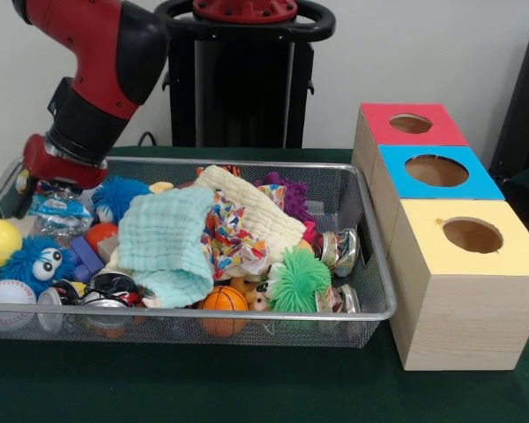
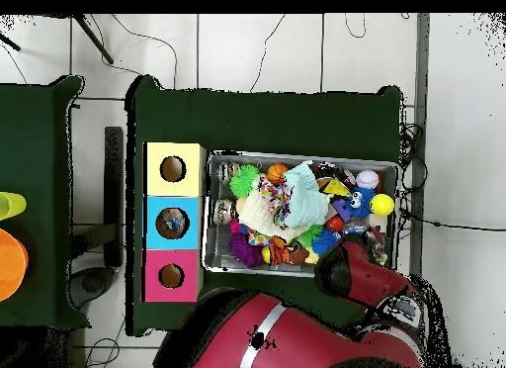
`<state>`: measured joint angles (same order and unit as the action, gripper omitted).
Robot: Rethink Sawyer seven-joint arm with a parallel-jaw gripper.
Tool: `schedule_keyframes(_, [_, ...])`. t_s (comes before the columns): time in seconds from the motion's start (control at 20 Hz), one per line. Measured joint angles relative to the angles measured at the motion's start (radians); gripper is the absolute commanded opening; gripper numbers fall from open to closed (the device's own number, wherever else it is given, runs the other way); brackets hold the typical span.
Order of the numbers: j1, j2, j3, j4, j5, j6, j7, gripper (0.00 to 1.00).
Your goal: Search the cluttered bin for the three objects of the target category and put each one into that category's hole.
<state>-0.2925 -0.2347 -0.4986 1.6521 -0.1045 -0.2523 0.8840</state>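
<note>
Judging by how things lie, the searching step is in hand: the arm is down in the bin, and nothing is being carried toward a hole; the next move calls for a clean hold on one piece of the target category among tightly packed clutter, then a lift clear of the rim and a carry across to the boxes.

Nearest the camera across the dark green desk (image 1: 247, 388) stands the cluttered bin (image 1: 247, 314), a large shallow silver wire-mesh basket with a thick metal rim; at its front lie a white baseball (image 1: 7, 295), a small orange basketball (image 1: 223, 300) and a green spiky ball (image 1: 297, 280); mid-bin a mint knitted cloth (image 1: 166, 242) drapes over the heap; beside the bin, three wooden boxes run back, yellow-topped (image 1: 472, 238), blue-topped (image 1: 436, 172), red-topped (image 1: 410, 124), each with a round hole.

At the far corner the end effector (image 1: 57, 185) of the red and black arm (image 1: 101, 62) sits low over a clear crinkly packet (image 1: 60, 211); whether it is spread or pinching anything, I cannot tell.
</note>
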Motion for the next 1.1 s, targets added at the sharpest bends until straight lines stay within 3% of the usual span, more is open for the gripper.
schedule_keyframes(0.6, [-0.046,-0.135,0.02,0.057,-0.013,0.011,0.0,1.0])
schedule_keyframes(1.1, [-0.066,-0.128,0.079,0.06,-0.013,0.011,0.0,1.0])
